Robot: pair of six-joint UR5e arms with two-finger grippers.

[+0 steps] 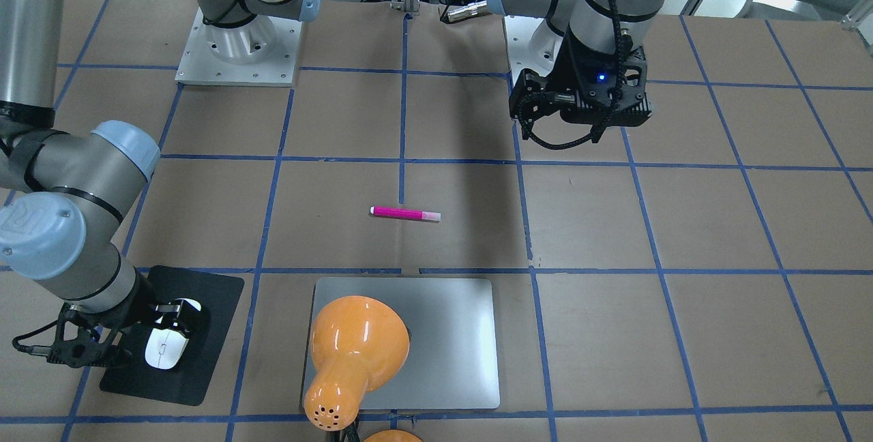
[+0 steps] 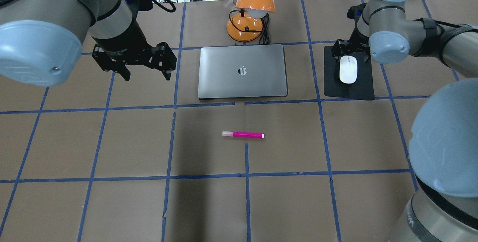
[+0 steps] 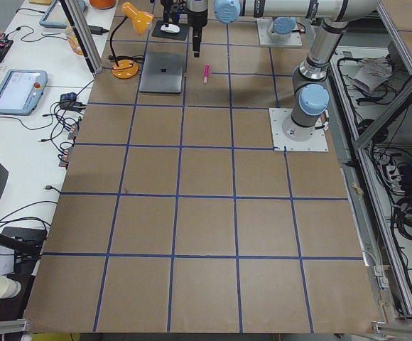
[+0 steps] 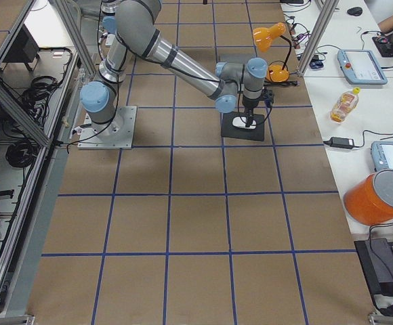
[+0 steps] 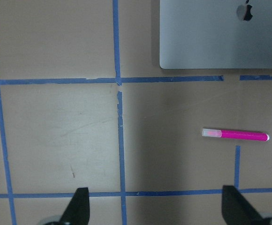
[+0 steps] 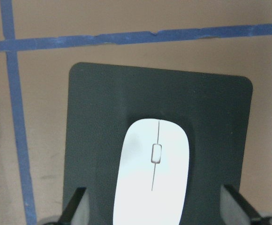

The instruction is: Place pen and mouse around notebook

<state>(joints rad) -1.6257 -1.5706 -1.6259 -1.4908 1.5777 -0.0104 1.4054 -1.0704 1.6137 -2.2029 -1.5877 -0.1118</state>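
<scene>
The white mouse [image 6: 151, 178] lies on a black mat [image 6: 98, 103], to the right of the notebook in the overhead view. My right gripper [image 6: 157, 208] hovers low over it, open, one finger on each side of the mouse with a gap to it. The silver notebook [image 2: 242, 71] lies closed at the table's far middle. On the bare table in front of it lies the pink pen [image 2: 243, 135], also seen in the left wrist view [image 5: 234, 134]. My left gripper [image 2: 145, 72] hangs open and empty above the table, left of the notebook.
An orange desk lamp [image 2: 254, 3] stands just behind the notebook, its shade leaning over the notebook's back edge. Blue tape lines grid the brown table. Cables and a bottle lie beyond the far edge.
</scene>
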